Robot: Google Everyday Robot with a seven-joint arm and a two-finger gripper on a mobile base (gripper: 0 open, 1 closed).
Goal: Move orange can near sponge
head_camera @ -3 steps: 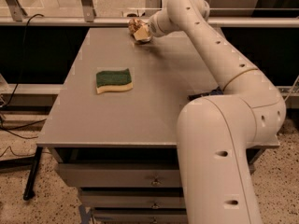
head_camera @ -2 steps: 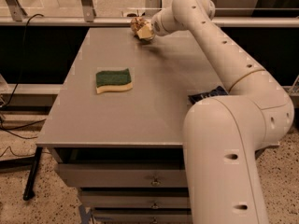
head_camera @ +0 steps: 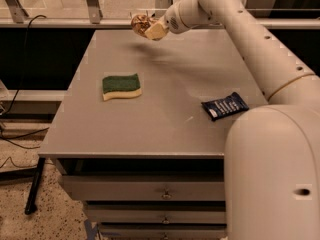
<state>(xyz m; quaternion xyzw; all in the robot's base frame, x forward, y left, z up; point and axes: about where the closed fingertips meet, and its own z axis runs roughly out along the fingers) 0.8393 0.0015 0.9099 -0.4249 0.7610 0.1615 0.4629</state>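
The orange can (head_camera: 140, 23) with its orange-gold mottled print is held in my gripper (head_camera: 148, 29), lifted above the far edge of the grey table (head_camera: 160, 119). The gripper is shut on the can, with one pale finger (head_camera: 156, 31) showing in front of it. The sponge (head_camera: 121, 86), dark green on top with a pale yellow base, lies flat on the left-middle of the table, well in front of and a little left of the can.
A flat dark blue packet (head_camera: 225, 105) lies on the right side of the table, close to my white arm's big lower body (head_camera: 272, 174). A railing runs behind the table. Drawers sit under the tabletop. A black cable lies on the floor at left.
The gripper has lifted the can off the far edge of the table and carried it slightly toward the sponge side. The blue packet now shows beside my arm. The sponge has not moved.
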